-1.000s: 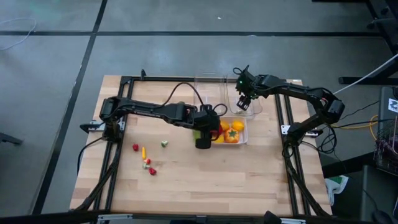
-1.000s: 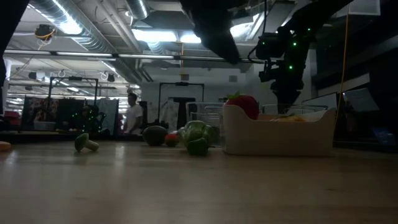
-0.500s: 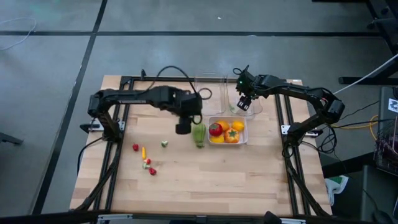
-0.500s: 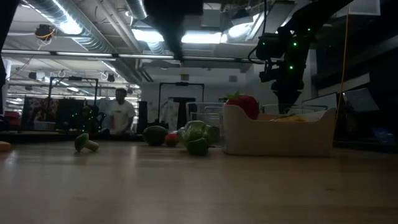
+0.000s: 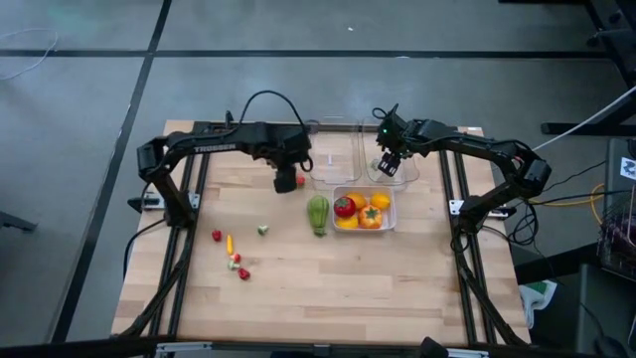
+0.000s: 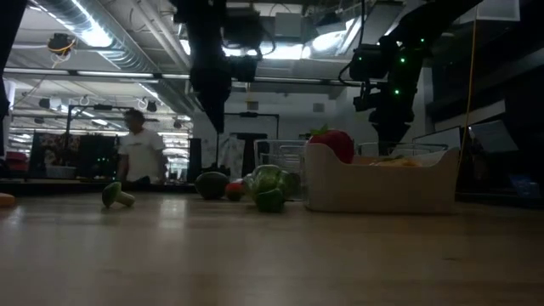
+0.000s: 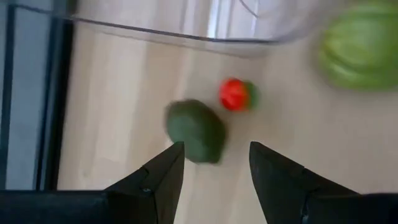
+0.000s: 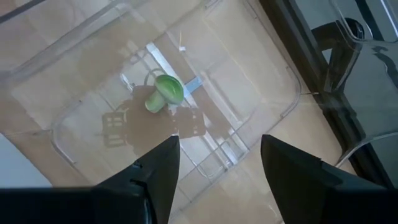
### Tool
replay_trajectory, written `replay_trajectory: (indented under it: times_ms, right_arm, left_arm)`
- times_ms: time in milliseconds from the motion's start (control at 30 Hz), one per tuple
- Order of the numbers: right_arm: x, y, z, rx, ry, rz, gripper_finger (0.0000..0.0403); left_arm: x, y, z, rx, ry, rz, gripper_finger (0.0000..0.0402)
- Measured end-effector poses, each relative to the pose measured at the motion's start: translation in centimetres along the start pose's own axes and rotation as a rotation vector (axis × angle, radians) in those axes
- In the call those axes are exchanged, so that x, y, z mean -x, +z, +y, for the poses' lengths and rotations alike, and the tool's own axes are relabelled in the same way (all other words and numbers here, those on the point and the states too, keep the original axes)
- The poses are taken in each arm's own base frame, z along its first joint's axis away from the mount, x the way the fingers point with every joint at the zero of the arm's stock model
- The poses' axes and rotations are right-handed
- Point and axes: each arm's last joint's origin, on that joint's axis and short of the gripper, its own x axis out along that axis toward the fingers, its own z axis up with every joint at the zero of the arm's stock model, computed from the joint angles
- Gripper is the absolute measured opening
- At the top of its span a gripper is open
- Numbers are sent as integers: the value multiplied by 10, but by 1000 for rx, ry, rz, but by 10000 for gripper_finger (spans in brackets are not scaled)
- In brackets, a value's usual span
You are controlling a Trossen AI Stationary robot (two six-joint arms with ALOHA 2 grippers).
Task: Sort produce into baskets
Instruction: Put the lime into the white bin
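The left hand (image 5: 287, 183) hangs open and empty over the tabletop (image 5: 328, 288), at about 10 o'clock from the long green ribbed piece (image 5: 317, 213). In its wrist view its fingers (image 7: 163, 174) point at a dark green round piece (image 7: 195, 130) with a small red piece (image 7: 234, 94) just beside it.

The right hand (image 5: 386, 164) is open too, holding nothing, above the right clear basket (image 5: 409, 176), where a little green mushroom piece (image 8: 164, 92) lies.

The whitish basket (image 5: 389, 221) at 3 o'clock from the ribbed piece holds red, orange and yellow pieces. Tiny bits (image 5: 237, 261) lie at 7 o'clock, well apart. The left clear basket (image 5: 334, 180) looks empty.

To do this step well, I think the left hand should come straight down with one finger on each side of the dark green piece. It must not bump the red one. The round piece may roll, so close slowly.

One second ago the left hand was high by the whitish basket. Now it has pulled back toward 10 o'clock. The right hand has not moved.
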Motion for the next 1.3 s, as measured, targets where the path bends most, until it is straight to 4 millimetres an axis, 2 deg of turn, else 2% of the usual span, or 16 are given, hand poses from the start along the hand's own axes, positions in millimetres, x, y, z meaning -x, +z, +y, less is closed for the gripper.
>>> replay_trajectory:
  times_ms: [200, 400, 800, 1100, 1300]
  right_arm:
    - [0, 0, 0, 0, 0, -2, 223]
    - [0, 2, 0, -4, -1, -19, 223]
    - [0, 2, 0, -5, -1, -24, 223]
    - [0, 2, 0, -5, -1, -24, 223]
    - [0, 2, 0, -5, -1, -24, 223]
  left_arm:
    - [-21, -10, 24, 159, 28, -4, 178]
    - [-30, -16, 33, 203, 35, 30, 183]
    - [-60, -14, 35, 259, 114, 113, 264]
    - [-58, -13, 35, 324, 114, 95, 269]
    - [-55, -11, 31, 441, -45, 89, 270]
